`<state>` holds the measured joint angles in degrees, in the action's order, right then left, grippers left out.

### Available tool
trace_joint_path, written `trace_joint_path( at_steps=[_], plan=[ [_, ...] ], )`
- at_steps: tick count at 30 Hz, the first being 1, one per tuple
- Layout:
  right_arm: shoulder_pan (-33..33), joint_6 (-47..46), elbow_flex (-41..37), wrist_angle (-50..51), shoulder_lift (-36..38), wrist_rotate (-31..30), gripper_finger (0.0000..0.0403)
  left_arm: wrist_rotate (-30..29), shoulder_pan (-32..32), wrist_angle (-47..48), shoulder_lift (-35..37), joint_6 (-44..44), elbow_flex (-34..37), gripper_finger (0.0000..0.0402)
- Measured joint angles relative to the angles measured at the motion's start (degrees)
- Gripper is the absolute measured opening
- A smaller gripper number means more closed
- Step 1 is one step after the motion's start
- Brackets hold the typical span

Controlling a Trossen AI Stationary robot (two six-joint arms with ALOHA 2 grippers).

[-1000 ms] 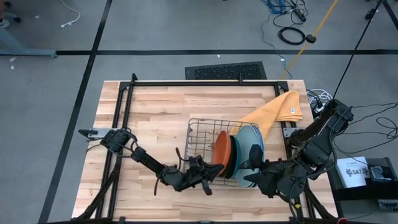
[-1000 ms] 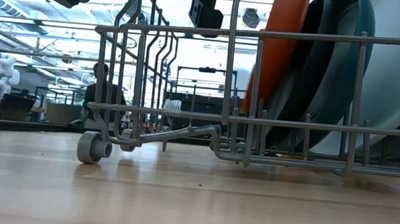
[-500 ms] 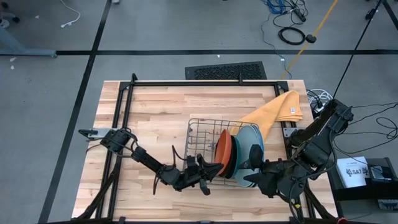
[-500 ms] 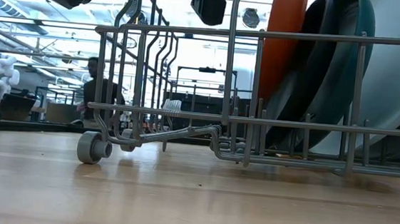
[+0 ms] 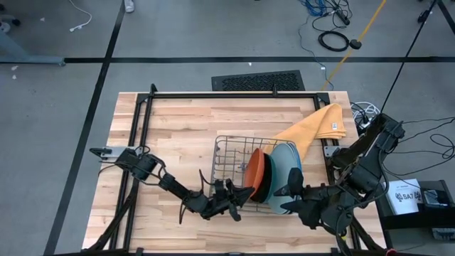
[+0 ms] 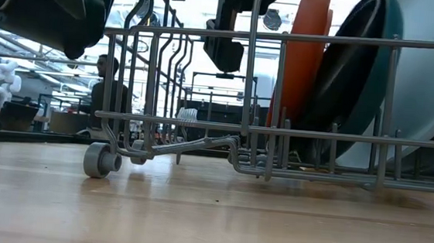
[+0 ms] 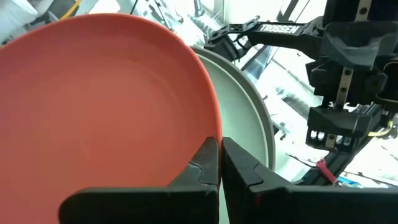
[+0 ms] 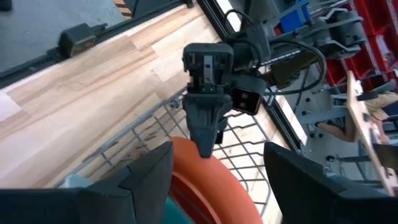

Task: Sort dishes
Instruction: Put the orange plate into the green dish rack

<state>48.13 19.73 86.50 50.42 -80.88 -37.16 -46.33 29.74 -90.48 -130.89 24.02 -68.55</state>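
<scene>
The left gripper [image 5: 240,201], fingers pressed together, is held at the rim of the orange-red plate [image 5: 254,175], which is stood upright in the wire rack [image 5: 226,153] with the other plates [image 5: 284,174] behind it. Beyond them, the right gripper [image 5: 288,200] is spread wide, with nothing held between its fingers.
</scene>
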Motion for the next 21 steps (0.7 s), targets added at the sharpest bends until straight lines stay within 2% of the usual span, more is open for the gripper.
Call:
trace_joint_path(
  at_steps=[10,21],
  plan=[
    [-0.01,0.17,0.00,0.02,0.00,-0.40,0.0244,-2.56,-0.14,2.03,-0.06,-0.80,-0.01,0.0001],
    [-0.01,-0.41,0.00,-0.01,-0.02,-0.38,0.0244,-2.52,-0.09,2.24,-0.20,-0.33,0.07,0.0038]
  ],
)
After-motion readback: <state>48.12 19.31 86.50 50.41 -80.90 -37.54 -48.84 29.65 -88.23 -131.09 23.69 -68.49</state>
